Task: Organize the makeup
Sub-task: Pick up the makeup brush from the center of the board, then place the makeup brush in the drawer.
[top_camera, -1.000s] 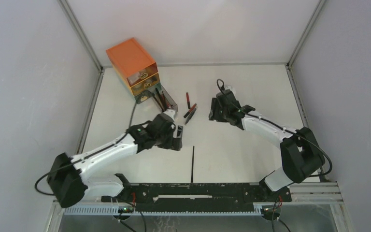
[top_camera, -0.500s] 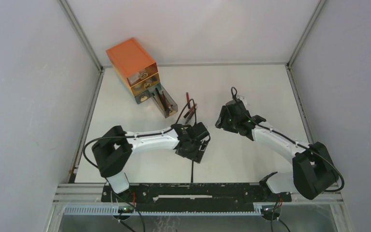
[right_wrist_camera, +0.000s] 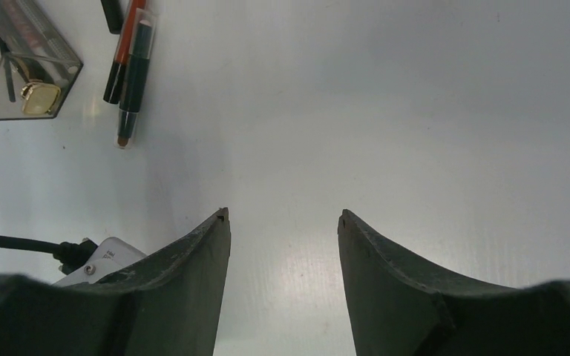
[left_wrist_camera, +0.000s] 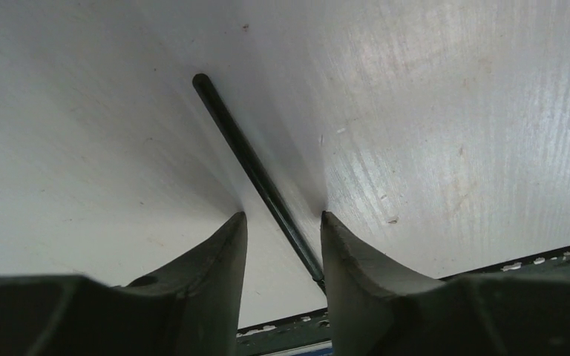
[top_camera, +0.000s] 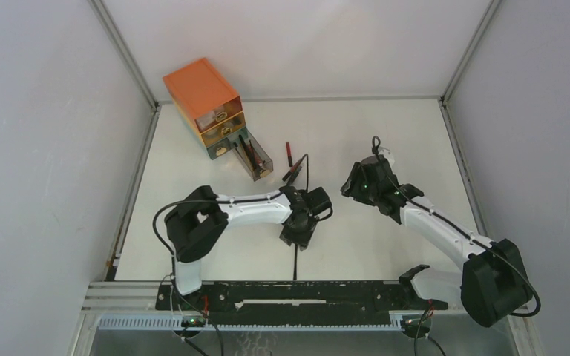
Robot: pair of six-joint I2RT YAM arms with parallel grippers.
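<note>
Makeup (top_camera: 292, 170) is only partly sorted. Some pencils already lie in the pulled-out clear drawer (top_camera: 265, 160) of the orange box (top_camera: 200, 93) at eleven o'clock on the table (top_camera: 386, 126). A few red and black pencils (right_wrist_camera: 130, 70) lie loose just beside that drawer, at its four o'clock. One slim, straight, matte black pencil (left_wrist_camera: 245, 156) lies alone at six o'clock, near the arm bases. The left gripper (left_wrist_camera: 283, 216) straddles it, jaws apart and not visibly pinching. The right gripper (right_wrist_camera: 284, 213) hovers at three o'clock of the loose pencils, jaws spread and empty.
</note>
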